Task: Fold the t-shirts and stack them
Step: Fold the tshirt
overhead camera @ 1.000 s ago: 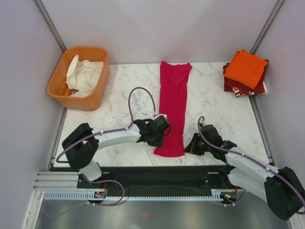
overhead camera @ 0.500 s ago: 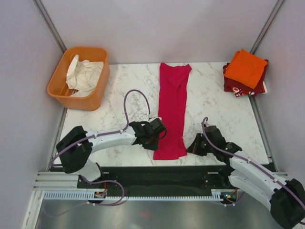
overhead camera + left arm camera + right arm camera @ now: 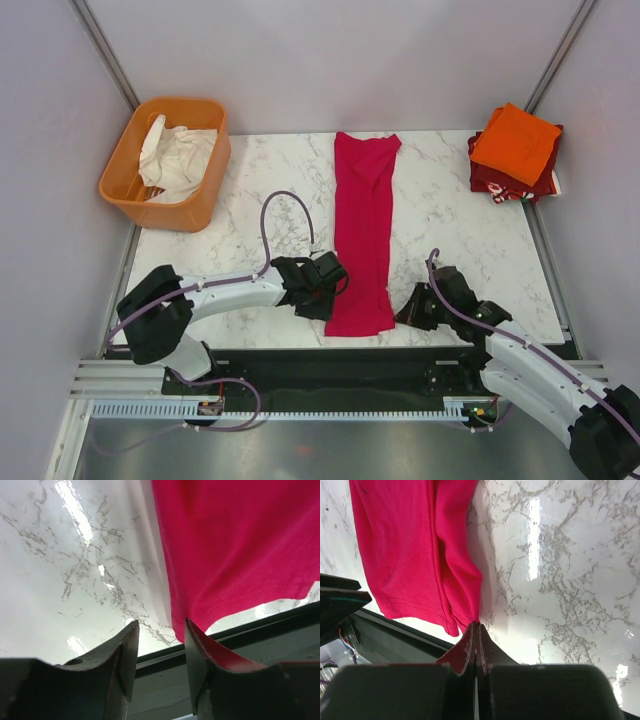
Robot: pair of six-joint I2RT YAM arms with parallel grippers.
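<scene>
The magenta-pink t-shirt (image 3: 362, 235) lies as a long narrow strip down the middle of the table, its hem at the near edge. My left gripper (image 3: 322, 297) (image 3: 161, 627) stands open beside the hem's left corner (image 3: 182, 625), and nothing sits between its fingers. My right gripper (image 3: 408, 314) (image 3: 477, 625) is shut, and the hem's right corner (image 3: 467, 607) is drawn to a point at its tips. The bright orange t-shirt (image 3: 515, 142) lies folded on the dark red t-shirt (image 3: 497, 181) at the back right.
An orange plastic basket (image 3: 128, 150) holding white cloth (image 3: 178, 155) stands at the back left. The black base rail (image 3: 260, 630) runs just beyond the table's near edge, under the hem. Grey walls close in the left, back and right sides.
The left gripper has opened and let go of the hem's left corner. The left gripper and the magenta shirt's near end have shifted toward the table's near edge.
</scene>
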